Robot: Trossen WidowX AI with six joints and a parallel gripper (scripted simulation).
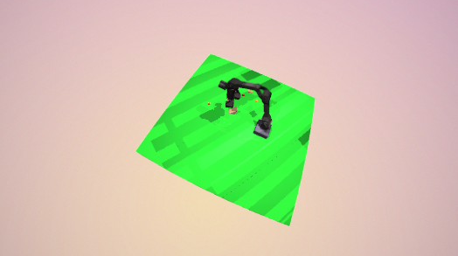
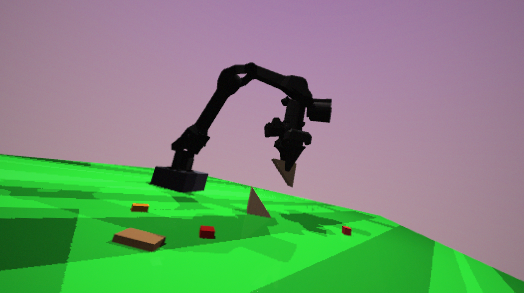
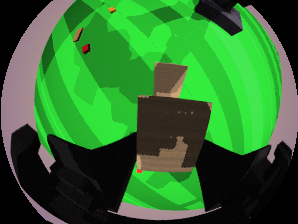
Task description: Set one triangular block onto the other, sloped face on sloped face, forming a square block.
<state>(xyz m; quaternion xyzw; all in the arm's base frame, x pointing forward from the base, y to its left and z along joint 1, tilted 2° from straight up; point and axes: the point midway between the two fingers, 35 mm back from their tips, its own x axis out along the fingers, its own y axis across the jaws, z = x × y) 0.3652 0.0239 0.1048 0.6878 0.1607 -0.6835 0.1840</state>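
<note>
From the top view, the green table [image 1: 245, 175] spreads wide around the black arm [image 1: 251, 89], whose base sits toward the right-hand edge. The pincer [image 1: 230, 101] hangs near the table's middle, well apart from every edge, with a tan speck just below it; the blocks are too small here to tell apart.

In the exterior view, the pincer [image 2: 289, 162] points down, clenched on the held triangular block [image 2: 286, 171], which hangs point-down in the air. The lower triangular block [image 2: 256, 204] rests on the table apart from it, below and to the left, apex up. Open air separates the two. A flat brown slab [image 2: 139, 238], a small orange block [image 2: 140, 207] and two small red cubes [image 2: 207, 231] [image 2: 346, 230] lie scattered on the table, all apart from the lower block.

Through the wrist view, the held block [image 3: 172, 135] fills the centre between the dark fingers. The lower block [image 3: 169, 79] shows just beyond its far edge, with green table on both sides
</note>
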